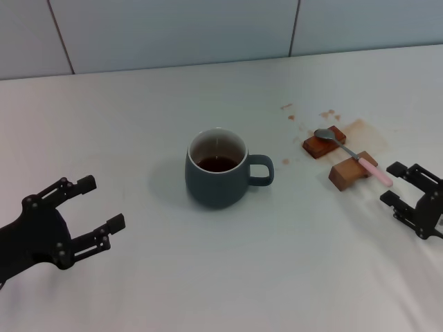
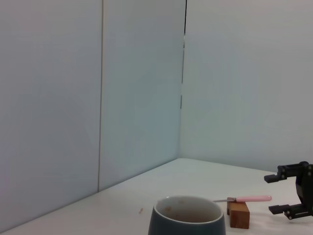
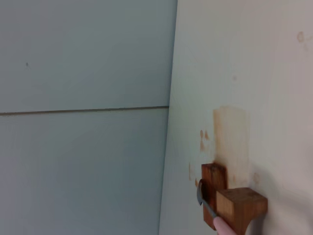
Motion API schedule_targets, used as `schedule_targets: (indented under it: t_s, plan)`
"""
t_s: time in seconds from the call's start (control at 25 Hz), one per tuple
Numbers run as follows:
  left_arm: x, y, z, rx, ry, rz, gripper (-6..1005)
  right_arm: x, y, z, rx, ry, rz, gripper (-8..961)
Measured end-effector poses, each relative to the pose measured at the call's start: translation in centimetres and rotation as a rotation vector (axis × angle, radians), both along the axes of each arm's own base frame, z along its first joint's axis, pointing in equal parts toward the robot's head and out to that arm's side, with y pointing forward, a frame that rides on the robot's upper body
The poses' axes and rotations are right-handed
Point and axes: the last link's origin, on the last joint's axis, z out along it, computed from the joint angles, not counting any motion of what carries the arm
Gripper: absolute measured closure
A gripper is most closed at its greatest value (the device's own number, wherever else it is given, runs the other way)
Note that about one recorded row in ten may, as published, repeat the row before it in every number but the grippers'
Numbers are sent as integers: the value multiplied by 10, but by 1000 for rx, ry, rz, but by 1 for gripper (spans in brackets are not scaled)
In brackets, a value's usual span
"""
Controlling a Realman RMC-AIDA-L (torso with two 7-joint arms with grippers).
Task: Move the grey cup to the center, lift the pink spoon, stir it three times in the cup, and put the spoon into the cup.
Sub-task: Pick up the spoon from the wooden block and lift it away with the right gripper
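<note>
Left gripper (image 1: 93, 214): raised a little above the table, well off to the robot's left of the grey cup (image 1: 216, 168) and a bit nearer the robot. Fingers spread wide, nothing between them, tips aimed toward the cup.

Right gripper (image 1: 400, 185): on the other side of the cup, well to its right, moving just beside the pink end of the spoon. Fingers apart too, holding nothing. It also shows up in the left wrist view (image 2: 279, 194), past the blocks.

Grey cup: sitting upright on the white table (image 1: 228, 277), pretty much in the middle between the two grippers. Handle sticks out to the robot's right, toward the spoon. Dark reddish-brown liquid down in the white inside.

Pink spoon (image 1: 351, 154): right of the cup and a touch farther back, lying across two brown wooden blocks (image 1: 337, 158). Metal bowl rests on the far block, pink handle runs over the near block and pokes out toward the right gripper.

Stains (image 1: 360, 131): brownish splotches and drips on the table around and behind the blocks, right of the cup.

In the way: the near block and the spoon sit between the cup and the right gripper; between the cup and the left gripper, just bare table. Behind the cup there's a pale panelled wall (image 1: 173, 31).
</note>
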Motion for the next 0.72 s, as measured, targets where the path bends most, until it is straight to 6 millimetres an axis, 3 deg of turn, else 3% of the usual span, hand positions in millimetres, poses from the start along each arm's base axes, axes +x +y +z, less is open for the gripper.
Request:
schedule_targets:
  t_s: [0.72]
  plan:
    - [3, 3, 1, 13, -10, -6, 155, -8, 26, -4, -21, -12, -8, 298]
